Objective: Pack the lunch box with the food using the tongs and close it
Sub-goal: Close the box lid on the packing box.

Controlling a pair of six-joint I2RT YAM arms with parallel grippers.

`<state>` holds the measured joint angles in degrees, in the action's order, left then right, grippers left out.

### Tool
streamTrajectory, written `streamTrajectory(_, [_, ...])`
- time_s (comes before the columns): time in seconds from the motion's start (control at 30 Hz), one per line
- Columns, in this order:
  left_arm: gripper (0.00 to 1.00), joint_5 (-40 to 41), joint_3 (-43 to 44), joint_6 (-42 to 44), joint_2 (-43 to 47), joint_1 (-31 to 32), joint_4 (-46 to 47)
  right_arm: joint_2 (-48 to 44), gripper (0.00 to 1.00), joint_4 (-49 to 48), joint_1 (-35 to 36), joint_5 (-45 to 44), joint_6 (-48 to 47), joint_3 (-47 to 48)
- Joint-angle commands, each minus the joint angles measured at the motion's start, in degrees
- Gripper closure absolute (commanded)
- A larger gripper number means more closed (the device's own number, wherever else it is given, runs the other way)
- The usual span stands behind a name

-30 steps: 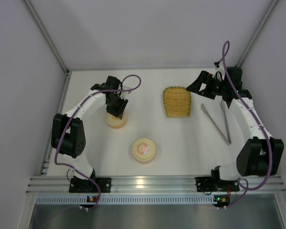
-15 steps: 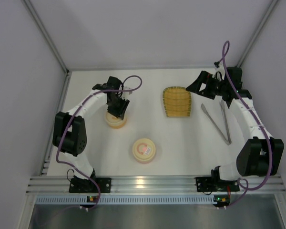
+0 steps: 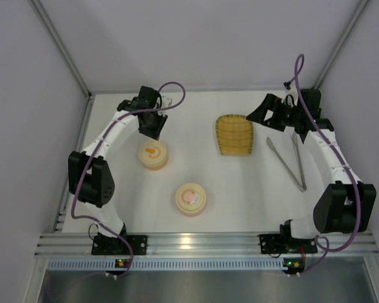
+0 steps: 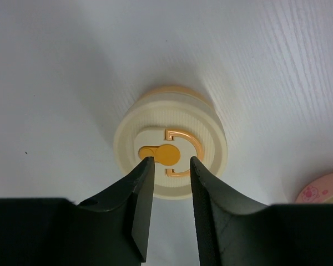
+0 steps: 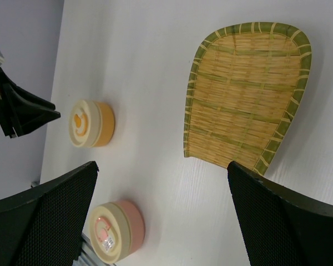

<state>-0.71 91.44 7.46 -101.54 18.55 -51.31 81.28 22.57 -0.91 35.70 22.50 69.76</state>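
Note:
An orange round lunch box point(image 3: 153, 155) with a cream lid point(image 4: 167, 117) stands shut on the table's left side. My left gripper point(image 3: 154, 125) hovers just beyond it toward the back wall. Its fingers point(image 4: 171, 160) stand slightly apart and open, with nothing between them. A second, pink lunch box point(image 3: 191, 199) sits nearer the front, lid on. The silver tongs point(image 3: 288, 161) lie on the table at the right. Above the tray's far right corner my right gripper point(image 3: 261, 115) is wide open and empty point(image 5: 161, 166). The food is out of view.
A woven yellow tray point(image 3: 234, 134) with a green rim lies bare at centre right point(image 5: 247, 94). In the right wrist view, both boxes show, the orange point(image 5: 92, 123) and the pink point(image 5: 119, 230). Grey walls enclose the table on three sides.
My left gripper has lifted off the orange box's lid and drawn back toward the far wall. The right arm, tongs and tray have not moved.

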Motion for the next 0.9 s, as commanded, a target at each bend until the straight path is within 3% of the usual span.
streamTrajectory(0.0, [0.63,1.85,0.24,-1.13,-0.32,0.00,-1.25,0.20,0.01,-2.97,0.12,0.77,-1.14,1.43])
streamTrajectory(0.17, [0.66,-1.83,-4.94,-2.10,-1.82,0.17,1.29,0.64,0.01,-2.79,0.12,0.68,-1.41,1.44])
streamTrajectory(0.33, [0.67,-1.31,-15.65,-1.31,-5.07,2.02,5.25,0.90,0.01,-2.88,0.12,0.68,-1.32,1.43])
streamTrajectory(0.5, [0.66,0.10,-20.16,-0.70,-7.10,2.28,7.97,0.90,0.01,-2.62,0.12,0.77,-1.41,1.61])
streamTrajectory(0.87, [0.46,0.01,-19.11,0.18,-6.83,2.20,7.62,0.46,0.01,-2.44,0.20,0.77,-1.58,1.70])
